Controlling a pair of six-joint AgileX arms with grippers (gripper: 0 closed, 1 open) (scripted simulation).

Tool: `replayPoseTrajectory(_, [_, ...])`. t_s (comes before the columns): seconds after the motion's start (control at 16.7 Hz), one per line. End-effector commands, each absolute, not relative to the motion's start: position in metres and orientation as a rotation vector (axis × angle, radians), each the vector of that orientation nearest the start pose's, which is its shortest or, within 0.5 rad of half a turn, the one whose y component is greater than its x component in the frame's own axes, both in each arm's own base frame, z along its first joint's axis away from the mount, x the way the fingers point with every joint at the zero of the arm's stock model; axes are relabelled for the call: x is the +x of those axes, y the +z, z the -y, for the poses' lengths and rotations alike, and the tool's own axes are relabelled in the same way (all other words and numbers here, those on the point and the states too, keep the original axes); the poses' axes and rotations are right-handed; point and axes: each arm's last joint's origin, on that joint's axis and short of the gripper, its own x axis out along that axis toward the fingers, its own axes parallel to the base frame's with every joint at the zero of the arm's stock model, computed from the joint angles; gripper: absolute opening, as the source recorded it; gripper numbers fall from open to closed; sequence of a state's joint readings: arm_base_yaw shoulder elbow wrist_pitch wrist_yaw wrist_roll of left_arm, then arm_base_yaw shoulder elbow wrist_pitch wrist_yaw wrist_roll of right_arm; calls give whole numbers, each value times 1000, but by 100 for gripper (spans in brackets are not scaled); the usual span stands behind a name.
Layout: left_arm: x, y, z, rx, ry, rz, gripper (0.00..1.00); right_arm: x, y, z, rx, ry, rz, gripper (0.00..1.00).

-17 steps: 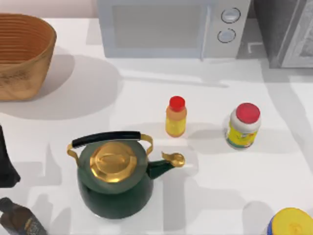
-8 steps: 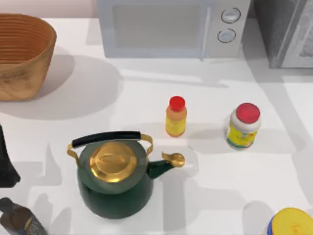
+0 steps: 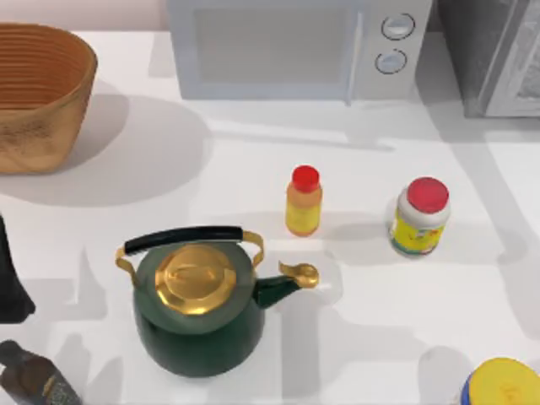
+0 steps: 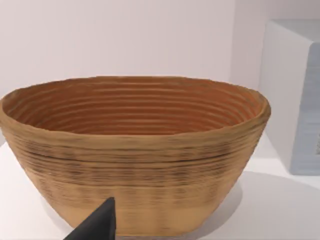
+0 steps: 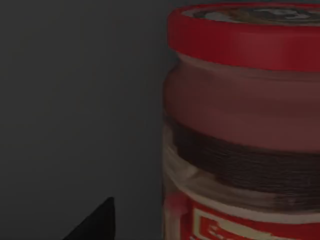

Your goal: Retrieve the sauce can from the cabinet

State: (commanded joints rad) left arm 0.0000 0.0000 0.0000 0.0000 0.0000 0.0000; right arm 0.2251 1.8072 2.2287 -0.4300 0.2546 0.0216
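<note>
White table (image 3: 253, 152) stretches under the overhead camera, carrying a green kettle (image 3: 198, 308), a slim yellow bottle (image 3: 303, 201) and a yellow-labelled jar (image 3: 419, 217), with a microwave (image 3: 295, 46) at the back and the cabinet (image 3: 489, 55) at the far right corner. The left arm sits parked at the table's left edge, facing a woven basket (image 4: 135, 155). The right wrist camera looks into a dim, shadowed space, very close to the sauce can (image 5: 245, 125), which stands upright with its red-rimmed lid on; this is likely the cabinet's interior. Whether the right pincer is apart or together cannot be told. The risk from here is nudging the can over or deeper, since the approach is tight and off-centre.
</note>
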Motion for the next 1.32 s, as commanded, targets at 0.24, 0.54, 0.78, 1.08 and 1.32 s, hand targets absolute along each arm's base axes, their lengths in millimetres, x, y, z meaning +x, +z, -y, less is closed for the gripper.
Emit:
replayPoseTrajectory(0.24, [106,160,1,0,0,0,100,399,512,-86,5,-10,-3,100])
replayPoseTrajectory(0.54, [106,160,1,0,0,0,100,418,509,-85,5,-10,-3,100])
replayPoseTrajectory(0.78, [106,160,1,0,0,0,100,419,509,-85,5,-10,-3,100])
replayPoseTrajectory(1.08, [106,160,1,0,0,0,100,419,509,-85,5,-10,-3,62])
replayPoseTrajectory(1.32, [106,160,1,0,0,0,100,419,509,-85,5,-10,-3,32])
